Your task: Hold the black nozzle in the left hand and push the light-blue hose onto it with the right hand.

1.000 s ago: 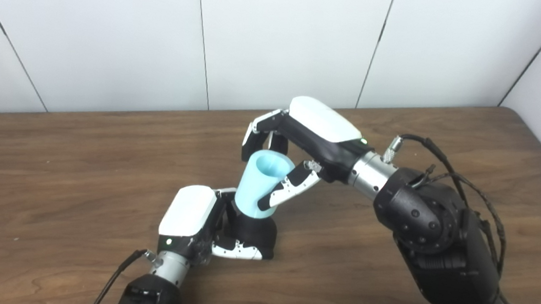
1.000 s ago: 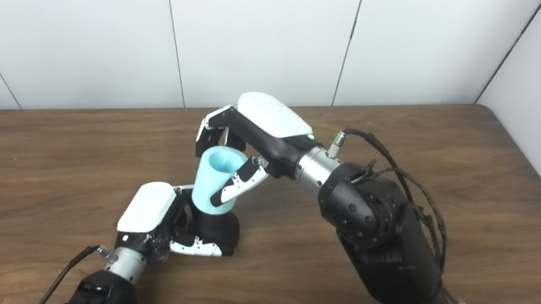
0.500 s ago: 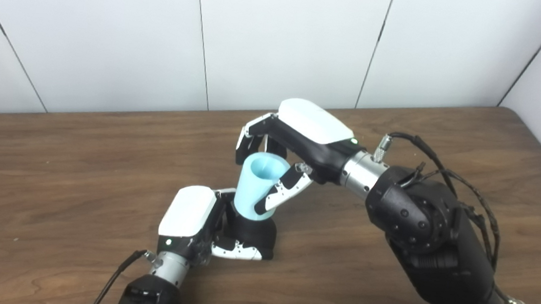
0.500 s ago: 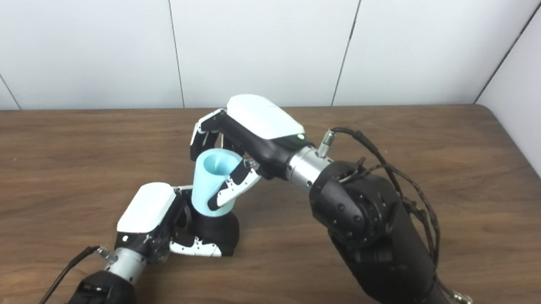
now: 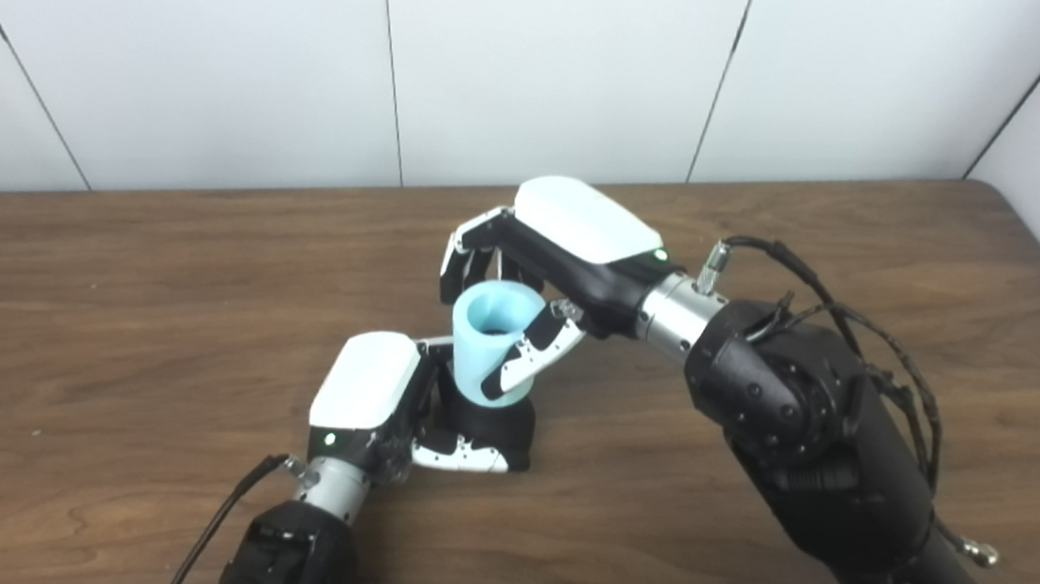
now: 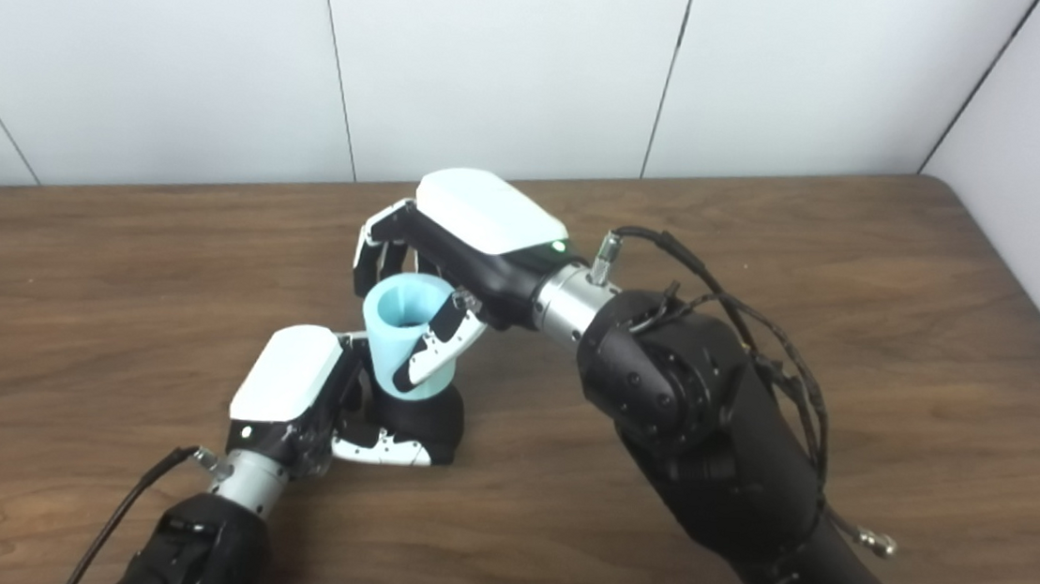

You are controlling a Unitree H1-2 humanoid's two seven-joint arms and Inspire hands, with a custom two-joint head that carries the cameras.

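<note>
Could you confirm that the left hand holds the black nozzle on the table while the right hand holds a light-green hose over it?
Not quite: the hose is light blue, not green, as the left eye view shows. The left hand does hold the nozzle on the table, and the right hand grips the hose.

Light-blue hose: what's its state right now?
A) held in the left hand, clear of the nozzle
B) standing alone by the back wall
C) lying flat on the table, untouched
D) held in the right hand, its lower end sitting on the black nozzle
D: the right hand wraps the light-blue hose, whose lower end meets the top of the black nozzle, which the left hand grips on the table.
</note>
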